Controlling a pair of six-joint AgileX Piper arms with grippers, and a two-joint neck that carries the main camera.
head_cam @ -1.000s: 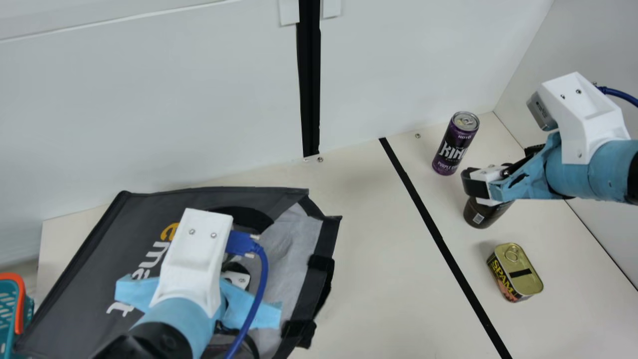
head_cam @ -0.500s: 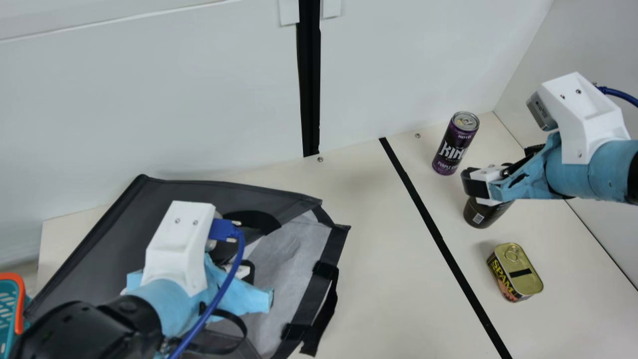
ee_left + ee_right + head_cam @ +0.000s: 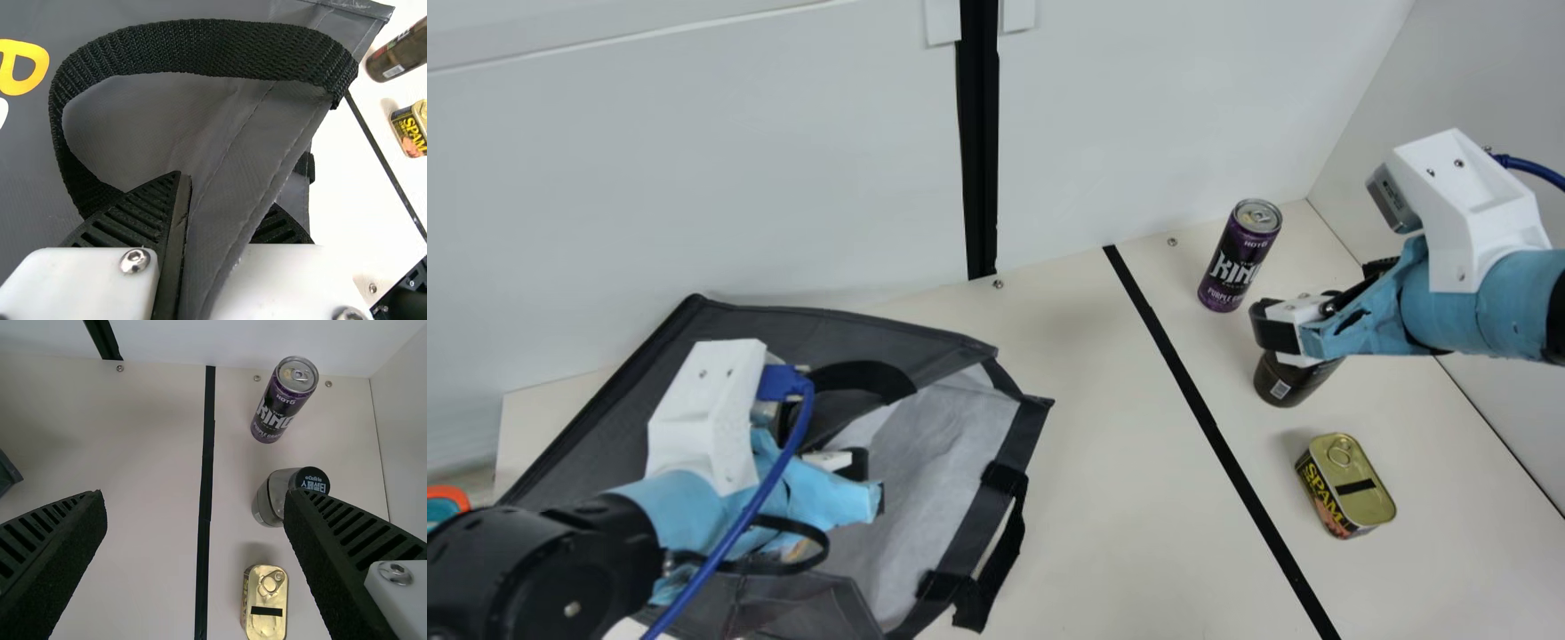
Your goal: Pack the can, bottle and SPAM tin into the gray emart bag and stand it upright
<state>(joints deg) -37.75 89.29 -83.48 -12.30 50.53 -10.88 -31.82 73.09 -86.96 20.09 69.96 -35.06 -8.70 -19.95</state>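
Gray emart bag (image 3: 871, 342): is lying on the bench (image 3: 1103, 489) at the left side, its pale lining (image 3: 956, 427) showing inside the open mouth.
Left gripper (image 3: 854, 484): is grasping the bag; in the left wrist view its fingers (image 3: 143, 210) are clenching the gray cloth edge from both faces.
Black handle (image 3: 200, 50): is arching over that cloth, close to a yellow letter (image 3: 23, 67).
Right gripper (image 3: 1272, 329): is hanging in front of the bottle; its fingers (image 3: 353, 547) are standing released, wide apart.
Bottle (image 3: 1289, 378): is showing its lower part in the main view, its dark printed lid in the right wrist view.
Can (image 3: 1238, 258): is standing upright near the wall, beyond the bottle.
SPAM tin (image 3: 1347, 489): is resting near the bottle, pull ring up; its printed side is showing in the main view.
Black line (image 3: 1209, 427): is running between bag and goods.
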